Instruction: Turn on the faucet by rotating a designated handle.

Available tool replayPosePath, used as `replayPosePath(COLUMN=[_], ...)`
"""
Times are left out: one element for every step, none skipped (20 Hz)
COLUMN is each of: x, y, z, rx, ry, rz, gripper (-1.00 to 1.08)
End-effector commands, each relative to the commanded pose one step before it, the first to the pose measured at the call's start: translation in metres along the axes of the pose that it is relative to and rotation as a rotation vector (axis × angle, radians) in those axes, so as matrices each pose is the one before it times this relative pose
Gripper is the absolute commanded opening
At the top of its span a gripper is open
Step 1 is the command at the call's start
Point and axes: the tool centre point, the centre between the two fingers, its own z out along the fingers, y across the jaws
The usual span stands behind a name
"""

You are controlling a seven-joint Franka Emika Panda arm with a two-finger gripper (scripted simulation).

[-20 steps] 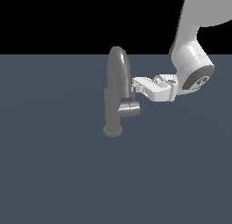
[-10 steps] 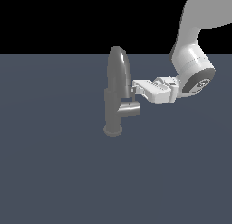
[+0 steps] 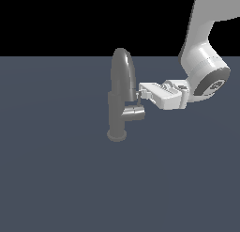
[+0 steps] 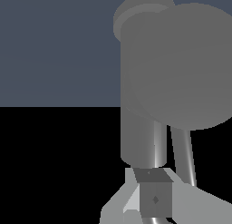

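Note:
The grey faucet point(image 3: 122, 81) stands on its round base with its arched spout upright; its short side stub point(image 3: 134, 113) points to the exterior view's right. The thin handle point(image 3: 139, 101) rises from the stub's end. My gripper point(image 3: 140, 91) comes in level from the exterior view's right, its tips at the handle's top, beside the spout. In the wrist view the faucet point(image 4: 140, 128) fills the right half of the frame and the handle point(image 4: 183, 157) runs down behind one of the fingers point(image 4: 199, 205). The gripper point(image 4: 156, 193) looks shut, with the handle beside it, not between the fingers.
The faucet stands on a plain dark blue-grey floor point(image 3: 56, 170). My white arm point(image 3: 206, 76) reaches down from the upper part of the exterior view's right.
My gripper tips have edged slightly lower along the handle. The faucet and its stub look the same.

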Motion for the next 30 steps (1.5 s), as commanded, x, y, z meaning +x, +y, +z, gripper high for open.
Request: replayPosePath(x=[-0.00270,-0.00055,-0.00056,-0.00056,-0.00057,-0.00057,0.00000,0.00124,0.00167,0.00201,0.00171,0.00204,0.00206,0.00177,0.00217,0.00181,0.00221,0.00185,0.00225,0.00190,0.00236,0.00218,0.00000,-0.01008,0.00643,0.00642,0.00641,0.00639,0.00634,0.00635], y=[0.00954,0.00283,0.00286,0.00288,0.00291,0.00294,0.00000,-0.00589,0.00361,0.00352,0.00368,0.00359,0.00363,0.00378,0.00367,0.00385,0.00374,0.00392,0.00381,0.00399,0.00386,0.00398,0.00000,-0.01200,0.00248,0.00247,0.00246,0.00244,0.00243,0.00241], z=[-0.00056,0.00004,0.00004,0.00004,0.00003,0.00002,0.00000,0.00093,-0.00009,-0.00003,-0.00009,-0.00004,-0.00004,-0.00010,-0.00003,-0.00010,-0.00003,-0.00011,-0.00004,-0.00012,-0.00004,-0.00009,0.00000,0.00161,-0.00011,-0.00012,-0.00012,-0.00012,-0.00012,-0.00013], rx=[-0.00301,0.00000,0.00000,0.00000,0.00000,0.00000,0.00000,0.00249,0.00000,-0.00025,0.00000,-0.00025,-0.00025,0.00000,-0.00031,0.00000,-0.00031,0.00000,-0.00031,0.00000,-0.00036,-0.00017,0.00000,-0.00225,0.00018,0.00018,0.00019,0.00019,0.00019,0.00020], ry=[-0.00357,0.00000,0.00000,0.00000,0.00000,0.00000,0.00000,0.00378,0.00000,-0.00045,0.00000,-0.00045,-0.00044,0.00000,-0.00053,0.00000,-0.00052,0.00000,-0.00051,0.00000,-0.00056,-0.00026,0.00000,0.00786,-0.00077,-0.00077,-0.00077,-0.00077,-0.00075,-0.00077], rz=[0.00253,0.00000,0.00000,0.00000,0.00000,0.00000,0.00000,-0.00468,0.00000,0.00046,0.00000,0.00046,0.00047,0.00000,0.00058,0.00000,0.00059,0.00000,0.00060,0.00000,0.00071,0.00037,0.00000,-0.02341,0.00226,0.00226,0.00226,0.00226,0.00221,0.00226], gripper=[-1.00,-1.00,-1.00,-1.00,-1.00,-1.00,-1.00,-1.00,-1.00,-1.00,-1.00,-1.00,-1.00,-1.00,-1.00,-1.00,-1.00,-1.00,-1.00,-1.00,-1.00,-1.00,-1.00,-1.00,-1.00,-1.00,-1.00,-1.00,-1.00,-1.00])
